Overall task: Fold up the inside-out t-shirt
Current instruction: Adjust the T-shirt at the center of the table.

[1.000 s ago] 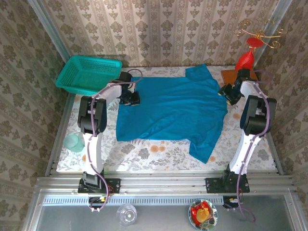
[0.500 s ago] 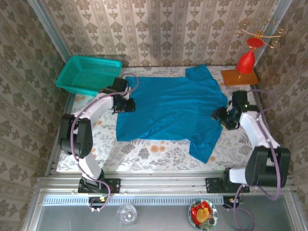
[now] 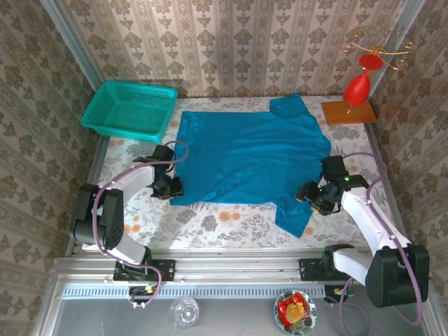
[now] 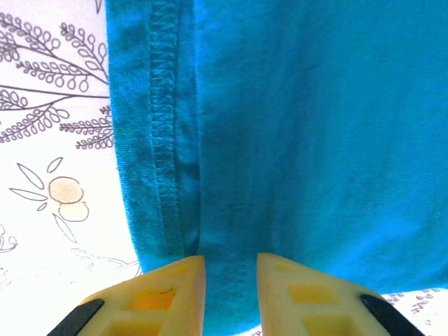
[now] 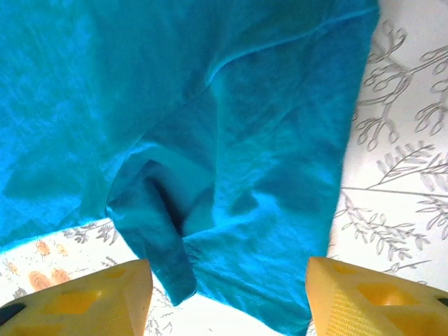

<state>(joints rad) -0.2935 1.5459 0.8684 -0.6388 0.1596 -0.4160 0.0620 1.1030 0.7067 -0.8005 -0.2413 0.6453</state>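
1. Top external view: the plain bright blue short-sleeved soft fabric t-shirt (image 3: 248,157) lies spread nearly flat on the floral-patterned tabletop (image 3: 210,220), between the two grippers.
2. The left gripper (image 3: 170,187) sits at the shirt's near corner. Its yellow fingers (image 4: 168,294) stand only a narrow gap apart, and the stitched hem (image 4: 164,140) runs straight ahead of them. Cloth shows in that gap, but I cannot tell whether they pinch it.
3. The right gripper (image 3: 311,196) is spread wide and holds nothing. The rumpled sleeve (image 5: 280,175) lies ahead of and between its fingers (image 5: 91,297).
4. My judgement is that the shirt is light, limp and not fragile, so it will sag and crease wherever it is unsupported.
5. The doubled hem and the sleeve edge look like the best holds, being thicker and less likely to slip. The fingertips would need to press down to the tabletop to catch such thin cloth.
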